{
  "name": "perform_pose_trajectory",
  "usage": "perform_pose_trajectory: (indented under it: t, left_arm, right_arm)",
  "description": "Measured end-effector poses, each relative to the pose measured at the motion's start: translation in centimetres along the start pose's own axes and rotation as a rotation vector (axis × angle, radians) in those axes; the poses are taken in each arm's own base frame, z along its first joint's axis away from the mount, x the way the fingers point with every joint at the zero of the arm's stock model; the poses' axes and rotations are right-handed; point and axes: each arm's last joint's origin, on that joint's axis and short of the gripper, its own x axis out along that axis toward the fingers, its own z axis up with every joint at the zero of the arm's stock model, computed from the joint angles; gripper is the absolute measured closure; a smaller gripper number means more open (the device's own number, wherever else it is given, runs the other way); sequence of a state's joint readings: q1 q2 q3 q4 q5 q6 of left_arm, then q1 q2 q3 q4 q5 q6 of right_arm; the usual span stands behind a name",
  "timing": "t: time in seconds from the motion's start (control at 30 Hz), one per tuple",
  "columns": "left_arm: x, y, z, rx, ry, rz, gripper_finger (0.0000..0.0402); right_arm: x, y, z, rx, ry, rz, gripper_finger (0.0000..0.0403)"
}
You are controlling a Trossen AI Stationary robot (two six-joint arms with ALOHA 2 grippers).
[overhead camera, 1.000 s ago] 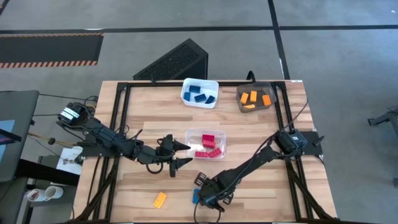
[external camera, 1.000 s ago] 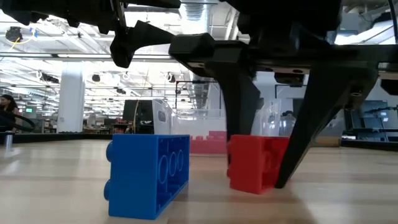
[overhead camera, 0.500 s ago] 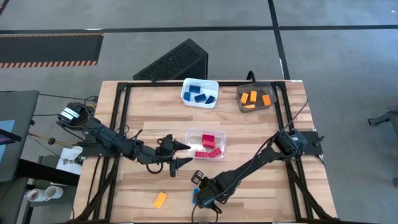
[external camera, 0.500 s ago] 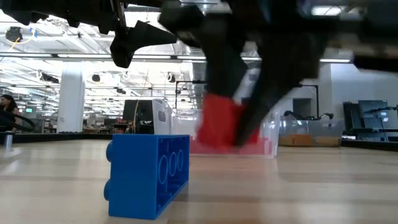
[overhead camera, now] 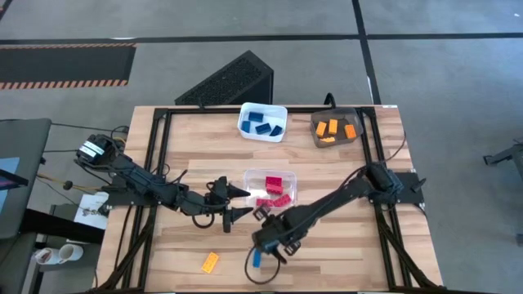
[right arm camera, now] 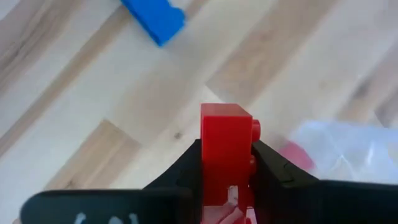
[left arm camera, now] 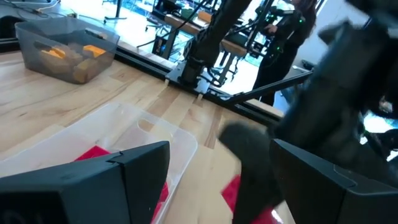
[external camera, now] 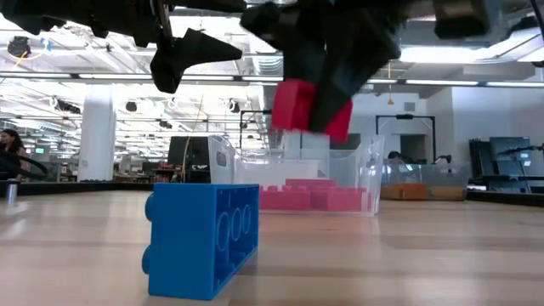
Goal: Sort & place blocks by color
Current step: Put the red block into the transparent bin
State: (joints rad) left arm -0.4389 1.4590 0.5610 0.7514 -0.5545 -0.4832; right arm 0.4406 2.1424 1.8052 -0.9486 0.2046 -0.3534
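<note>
One blue brick (external camera: 202, 240) sits closest to my low cam, on its side on the wooden table (overhead camera: 343, 245), and from the overhead it's lying just below the right gripper (overhead camera: 270, 237), not touching it. A lone orange brick (overhead camera: 210, 261) is off to the left of that one, well apart from both grippers.

My right gripper has its jaws clamped tight on a red brick (right arm camera: 226, 149), pinched from both sides with the studs poking out sideways. It's hanging up off the table, and in the low view the brick (external camera: 308, 108) sits above the height of the clear bin (external camera: 365, 174), on the near side of it. Overhead puts those jaws just short of the bin's near left corner.

Left gripper (overhead camera: 235, 202) is parked just left of that clear bin (overhead camera: 288, 196), jaws spread wide, nothing between them. Through its wrist cam I can see the bin's corner right ahead of the fingers (left arm camera: 134, 171).

Inside the clear bin are several red bricks (overhead camera: 273, 189). Farther back, the white bin (overhead camera: 243, 114) holds blue bricks (overhead camera: 263, 124) and the grey bin (overhead camera: 314, 135) beside it holds orange bricks (overhead camera: 333, 129).
</note>
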Motion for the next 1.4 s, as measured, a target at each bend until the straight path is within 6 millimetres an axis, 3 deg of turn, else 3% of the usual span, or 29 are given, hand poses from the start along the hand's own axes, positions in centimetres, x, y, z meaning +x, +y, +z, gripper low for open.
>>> perform_pose_trajectory:
  t: [0.23, 0.5, 0.73, 1.0, 1.2, 1.4]
  left_arm:
    - [0.0, 0.0, 0.0, 0.003, 0.001, 0.0, 0.0139]
    - [0.0, 0.0, 0.0, 0.002, 0.0, -0.001, 0.0139]
    - [0.0, 0.0, 0.0, 0.0, -0.005, 0.005, 0.0139]
    - [0.0, 0.0, 0.0, -0.001, -0.006, 0.007, 0.0139]
    - [0.0, 0.0, 0.0, 0.003, 0.0, 0.01, 0.0139]
    - [0.0, 0.0, 0.0, 0.002, -0.001, 0.01, 0.0139]
  right_arm:
    - [-3.6, -1.8, -2.0, 0.102, -0.119, -0.037, 0.0305]
    - [-5.4, -1.2, -6.6, 0.175, -0.374, -0.136, 0.0298]
    - [-4.9, -2.6, -11.3, 0.355, -0.489, -0.222, 0.029]
    - [-2.2, -4.9, -14.8, 0.523, -0.383, -0.232, 0.0288]
    - [-1.2, -5.8, -15.4, 0.559, -0.386, -0.245, 0.0269]
    - [-1.1, -6.0, -15.0, 0.587, -0.44, -0.223, 0.018]
